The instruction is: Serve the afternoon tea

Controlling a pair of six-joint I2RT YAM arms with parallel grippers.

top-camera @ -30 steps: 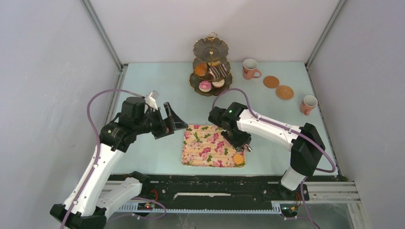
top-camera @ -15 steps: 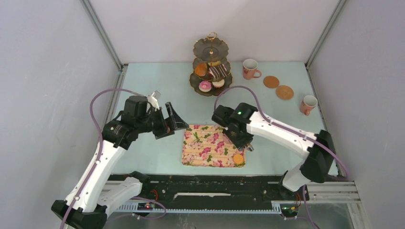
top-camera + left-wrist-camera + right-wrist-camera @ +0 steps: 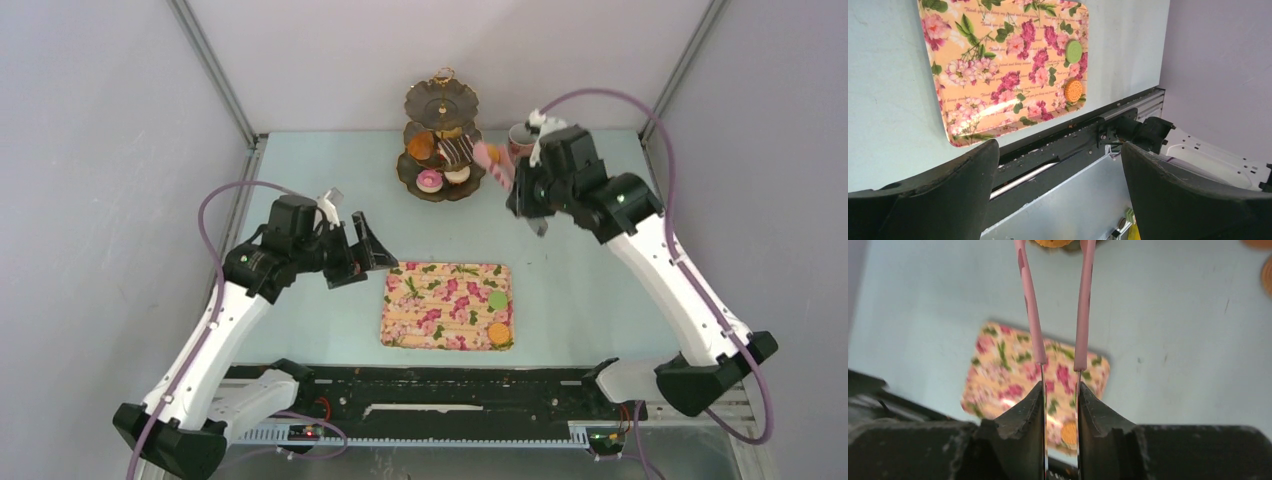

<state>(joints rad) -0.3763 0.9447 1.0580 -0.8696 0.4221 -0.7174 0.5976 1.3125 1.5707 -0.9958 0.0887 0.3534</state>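
The floral tray (image 3: 420, 312) lay by the table's near edge, with bare tabletop far and right of it. Two round macarons sat at its right end, the green macaron (image 3: 497, 299) just beyond the orange macaron (image 3: 499, 333). The right gripper (image 3: 1060, 390) pinched pink tongs (image 3: 1032, 315) beside the far tiered stand (image 3: 442, 100) holding four visible pastries (image 3: 430, 180), and the left gripper (image 3: 1058, 165) hung spread left of the tray.

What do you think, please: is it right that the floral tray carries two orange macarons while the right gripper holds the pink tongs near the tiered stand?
Not quite: the left wrist view shows one orange macaron and one green macaron on the floral tray, not two orange ones. The right gripper does hold the pink tongs near the tiered stand.
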